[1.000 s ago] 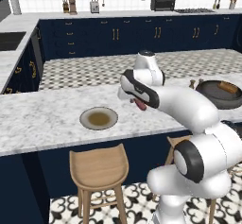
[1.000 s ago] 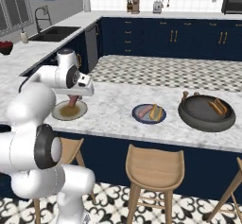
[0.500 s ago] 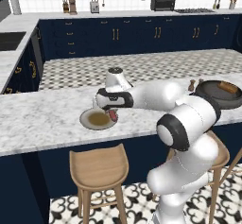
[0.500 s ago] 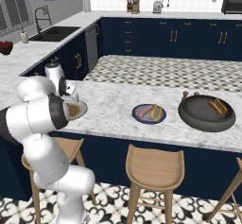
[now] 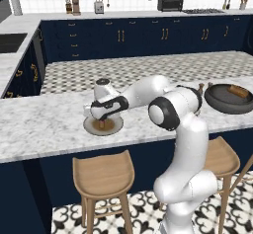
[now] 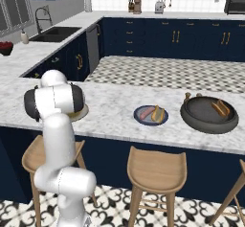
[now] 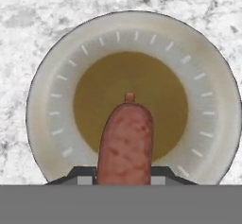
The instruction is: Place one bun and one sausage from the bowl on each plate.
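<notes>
The gripper (image 5: 102,123) hung over the beige plate (image 5: 114,128) near the front edge of the marble counter (image 5: 44,124), its fingers (image 7: 82,175) clamped on a sausage (image 7: 125,145) that pointed down at the plate's brown centre. Along the same front edge, the blue plate (image 6: 143,120) carried a sausage (image 6: 147,112) and a bun (image 6: 158,114) side by side. Toward the counter's right end, the dark bowl (image 6: 201,122) held a bun (image 6: 221,107) against its far wall.
</notes>
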